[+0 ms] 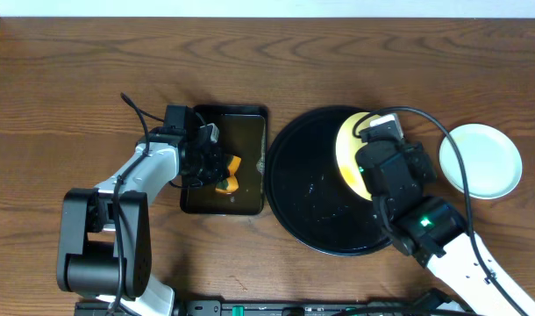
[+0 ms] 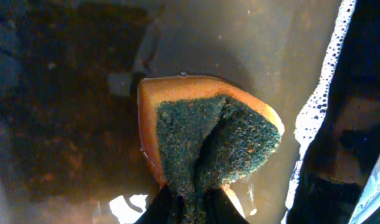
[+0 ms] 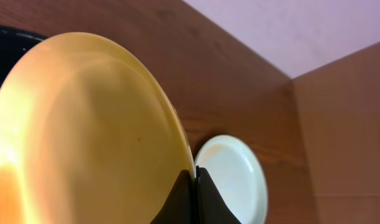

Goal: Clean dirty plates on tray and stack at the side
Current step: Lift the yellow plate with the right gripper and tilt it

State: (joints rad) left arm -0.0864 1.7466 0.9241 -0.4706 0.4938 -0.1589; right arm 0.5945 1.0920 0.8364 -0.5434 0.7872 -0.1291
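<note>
My right gripper (image 1: 373,145) is shut on the rim of the pale yellow plate (image 1: 348,156) and holds it tilted on edge over the right part of the large round black tray (image 1: 298,189). In the right wrist view the yellow plate (image 3: 84,130) fills the left, pinched between my fingers (image 3: 195,180). A pale white plate (image 1: 480,160) lies flat on the table right of the tray; it also shows in the right wrist view (image 3: 233,180). My left gripper (image 1: 217,171) is shut on an orange sponge with a green scouring face (image 2: 209,143), held in the water.
The small rectangular black tray (image 1: 224,158) left of the round tray holds brownish water with foam along its right edge (image 2: 321,106). The wooden table (image 1: 74,96) ends at a wall at the back.
</note>
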